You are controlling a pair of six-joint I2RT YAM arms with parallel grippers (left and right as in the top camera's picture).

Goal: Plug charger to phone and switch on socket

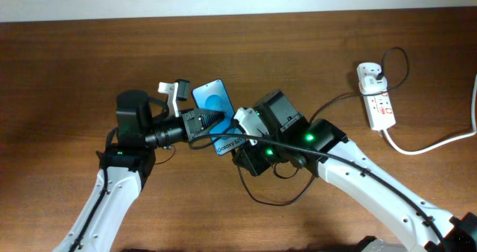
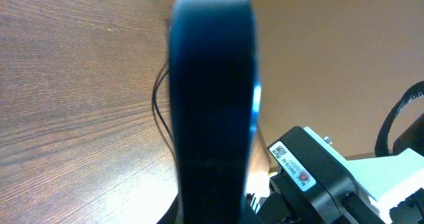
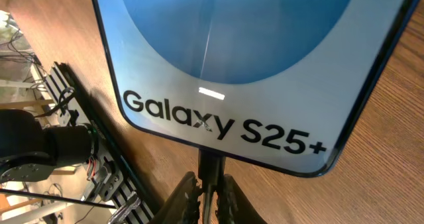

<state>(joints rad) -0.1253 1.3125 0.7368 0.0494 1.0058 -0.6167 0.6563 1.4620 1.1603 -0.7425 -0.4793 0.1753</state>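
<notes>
The phone (image 1: 212, 98) has a blue screen with "Galaxy S25+" text and sits tilted between the two arms. My left gripper (image 1: 201, 124) is shut on its side. In the left wrist view the phone (image 2: 212, 105) shows edge-on as a dark blur that hides the fingers. My right gripper (image 3: 209, 189) is part open around the charger's plug tip (image 3: 209, 163), which meets the phone's (image 3: 225, 45) bottom edge. The black charger cable (image 1: 337, 99) runs to a white adapter (image 1: 370, 76) in the socket (image 1: 381, 107) at the far right.
The socket's thick white cord (image 1: 440, 142) runs off the right edge. A slack loop of black cable (image 1: 277, 200) lies under the right arm. A small white and black part (image 1: 173, 90) on my left gripper sits just left of the phone.
</notes>
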